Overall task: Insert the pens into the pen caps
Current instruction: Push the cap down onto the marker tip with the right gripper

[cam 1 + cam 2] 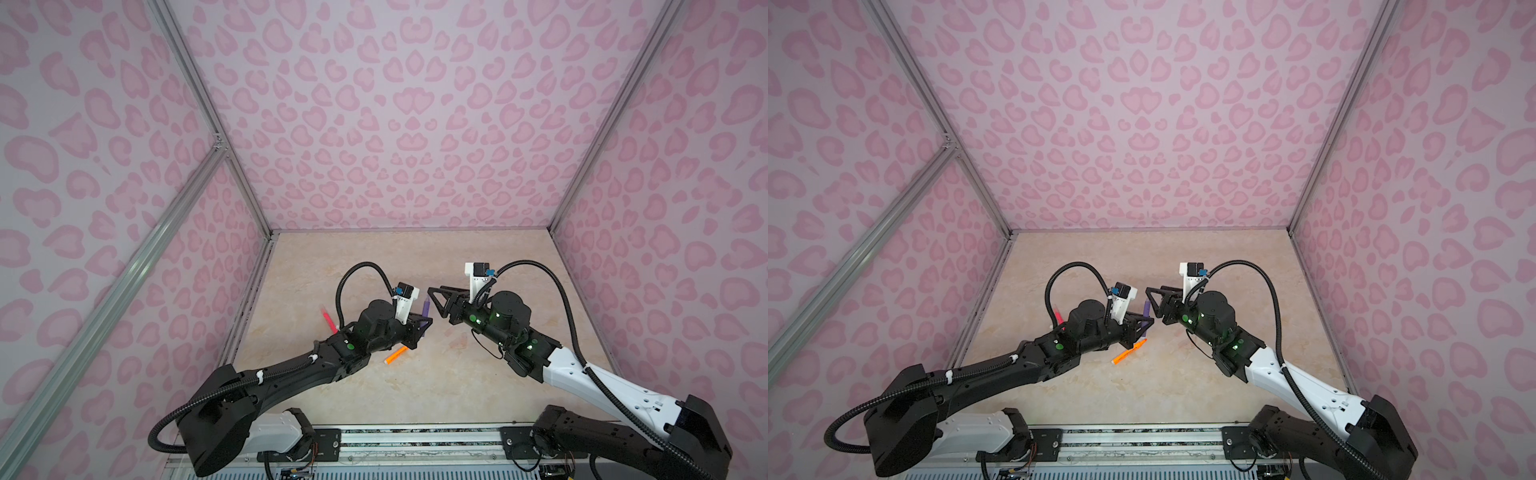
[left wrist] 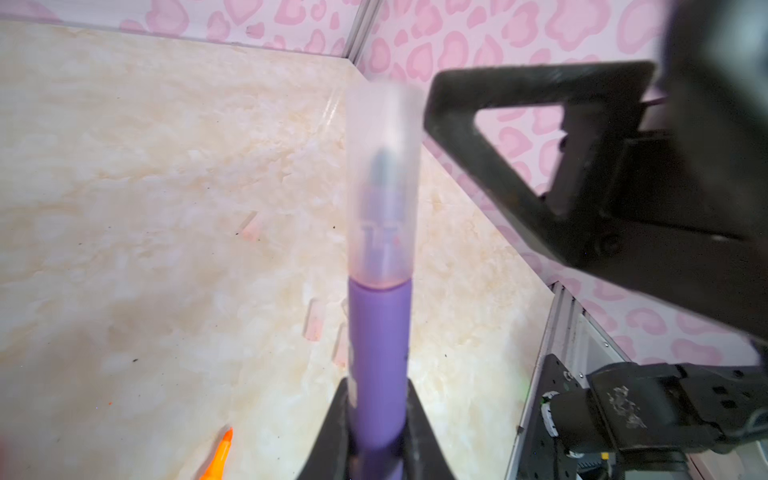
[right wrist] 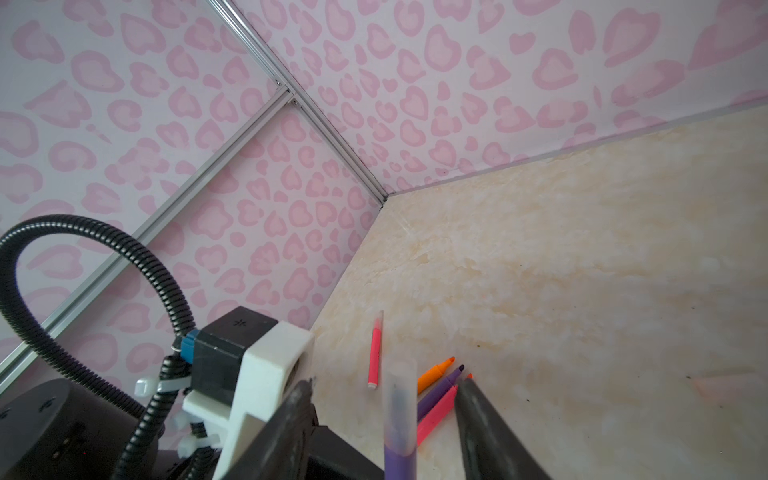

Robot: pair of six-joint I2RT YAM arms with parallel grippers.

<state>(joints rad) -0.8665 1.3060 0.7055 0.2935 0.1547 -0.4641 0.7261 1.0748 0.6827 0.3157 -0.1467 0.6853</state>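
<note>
- right gripper (image 3: 386,384): capped pen (image 3: 400,424) between its jaws, gap either side
- past its tips: loose pens (image 3: 440,380) on table (image 3: 602,270), open surface beyond
- left gripper (image 2: 376,440) close opposite, at lower left

Soft, even, fairly bright light is filling both top views, the arms (image 1: 291,370) casting only faint shadows on the counter (image 1: 415,257) in the lower centre of the frame. The wall print (image 1: 415,104) is stretching toward the frame edges. In the left wrist view the purple pen (image 2: 379,353) and its clear cap (image 2: 382,187) are blurring near the lens; in the right wrist view the right tool (image 3: 386,384) is smearing out of focus.
</note>
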